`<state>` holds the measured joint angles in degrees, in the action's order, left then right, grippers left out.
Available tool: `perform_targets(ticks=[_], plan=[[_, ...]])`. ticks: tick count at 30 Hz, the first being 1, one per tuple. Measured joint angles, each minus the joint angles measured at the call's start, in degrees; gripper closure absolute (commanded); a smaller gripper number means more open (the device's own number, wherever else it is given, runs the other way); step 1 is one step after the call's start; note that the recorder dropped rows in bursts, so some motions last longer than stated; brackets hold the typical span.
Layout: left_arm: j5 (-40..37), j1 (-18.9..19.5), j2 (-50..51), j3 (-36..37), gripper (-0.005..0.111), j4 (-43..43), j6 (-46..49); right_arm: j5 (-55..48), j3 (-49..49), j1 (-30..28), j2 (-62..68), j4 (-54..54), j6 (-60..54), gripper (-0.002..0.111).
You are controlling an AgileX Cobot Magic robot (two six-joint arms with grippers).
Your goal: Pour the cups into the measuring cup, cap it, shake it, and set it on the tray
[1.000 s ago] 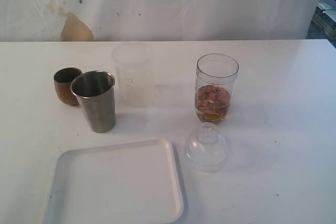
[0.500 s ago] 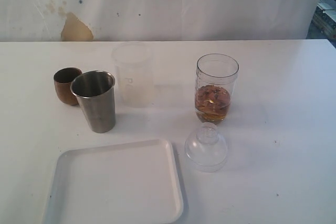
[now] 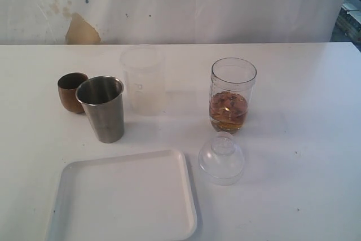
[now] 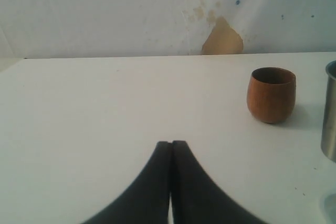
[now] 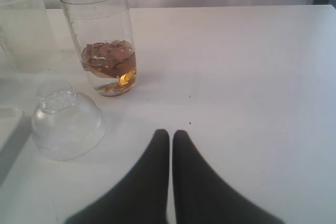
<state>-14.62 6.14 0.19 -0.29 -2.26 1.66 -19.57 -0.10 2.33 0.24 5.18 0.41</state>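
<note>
1. standing upright on the white table (image 3: 304,139), the measuring cup (image 3: 233,94) is open at the top and holds brownish liquid with pieces in its lower part.
2. its clear domed lid (image 3: 221,159) sits on the table just in front of the measuring cup, apart from it, knob up.
3. the frosted cup (image 3: 143,80) stands left of the measuring cup and slightly farther back, with a gap between them.
4. the steel tumbler (image 3: 102,108) stands farther left of the measuring cup, and the wooden cup (image 3: 71,91) farther left again, just beside the tumbler; i cannot tell whether those two touch.
5. the tray (image 3: 124,198) lies flat to the front-left of the measuring cup, near the lid.
6. the left claw (image 4: 171,145) has its fingers pressed together on nothing, over the table beyond the wooden cup from the measuring cup.
7. the right claw (image 5: 170,135) also has its fingers together, gripping nothing, over the table near the measuring cup and lid, touching neither.
</note>
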Motion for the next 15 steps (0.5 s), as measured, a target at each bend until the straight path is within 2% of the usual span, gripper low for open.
perform_targets(ticks=[15], plan=[[-0.13, 0.00, 0.00, 0.00, 0.107, 0.00, 0.00, 0.11, 0.00, 0.00, 0.00, -1.61, 0.00, 0.106]])
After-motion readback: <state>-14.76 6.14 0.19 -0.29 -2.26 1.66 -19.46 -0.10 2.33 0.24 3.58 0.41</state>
